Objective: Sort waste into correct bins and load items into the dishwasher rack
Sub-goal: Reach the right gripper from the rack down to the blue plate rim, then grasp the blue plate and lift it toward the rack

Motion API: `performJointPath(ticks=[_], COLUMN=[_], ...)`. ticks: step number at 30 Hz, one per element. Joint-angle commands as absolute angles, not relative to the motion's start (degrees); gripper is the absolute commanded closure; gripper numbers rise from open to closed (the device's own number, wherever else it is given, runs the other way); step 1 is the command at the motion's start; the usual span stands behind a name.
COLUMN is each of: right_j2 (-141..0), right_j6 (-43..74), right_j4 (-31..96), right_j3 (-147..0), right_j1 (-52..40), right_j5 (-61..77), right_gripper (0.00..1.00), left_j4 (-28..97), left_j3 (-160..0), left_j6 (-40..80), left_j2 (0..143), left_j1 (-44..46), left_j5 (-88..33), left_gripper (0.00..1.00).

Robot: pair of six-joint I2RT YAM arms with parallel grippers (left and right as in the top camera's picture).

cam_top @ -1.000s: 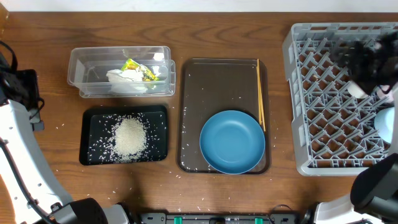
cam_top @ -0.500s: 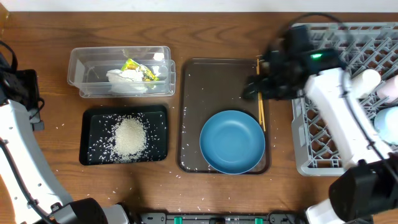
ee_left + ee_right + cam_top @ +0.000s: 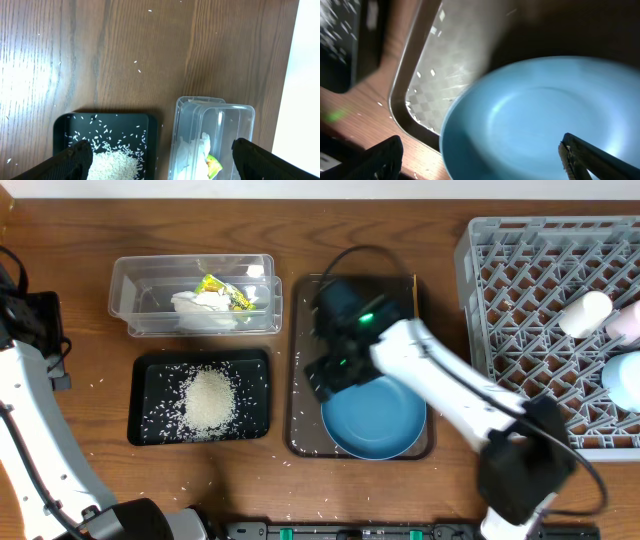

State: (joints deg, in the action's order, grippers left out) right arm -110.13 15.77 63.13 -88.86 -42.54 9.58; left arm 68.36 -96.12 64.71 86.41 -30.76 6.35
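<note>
Has swung the right gripper (image 3: 322, 375) off the grey rack (image 3: 520, 290) and over the brown tray (image 3: 305, 320). Holds its fingers spread wide, nothing between them. Finds the large blue bowl (image 3: 385, 420) right under it, mostly to its right, on the near end of that tray. Leaves the left gripper (image 3: 165, 160) spread too, high up to the left of the black tray (image 3: 65, 131), so less handy.

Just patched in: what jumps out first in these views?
The right gripper hangs open over the big blue bowl on the brown tray, mid-table. To the left, a white heap of rice sits in the black tray. A white cup lies in the grey rack at right.
</note>
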Motion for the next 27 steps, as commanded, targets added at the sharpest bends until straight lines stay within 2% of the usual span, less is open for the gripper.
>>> performJointPath(ticks=[1,6,12,20,27], right_j2=[-114.1,-118.8,-120.6,-120.6,-120.6], right_j6=[17.4,17.6,21.0,22.7,22.7], right_j4=[63.2,63.9,65.4,65.6,66.5], right_j3=[-88.7,-88.7,-88.7,-88.8,-89.0], right_j1=[-46.7,-50.2,-51.1,-51.0,-51.0], right_j5=[8.8,8.7,3.1,3.3,6.8], right_gripper=[0.02,0.05,0.18,0.57,0.77], left_j4=[68.6,68.6,68.6,68.6,68.6], left_j3=[-96.3,-96.3,-96.3,-96.3,-96.3], left_j6=[65.2,65.2,65.2,65.2,65.2], left_j2=[86.5,86.5,86.5,86.5,86.5], left_j1=[-31.1,-31.1,-31.1,-31.1,-31.1], left_j5=[6.7,6.7,6.6,6.6,6.7], left_gripper=[0.08,0.08,0.08,0.08,0.08])
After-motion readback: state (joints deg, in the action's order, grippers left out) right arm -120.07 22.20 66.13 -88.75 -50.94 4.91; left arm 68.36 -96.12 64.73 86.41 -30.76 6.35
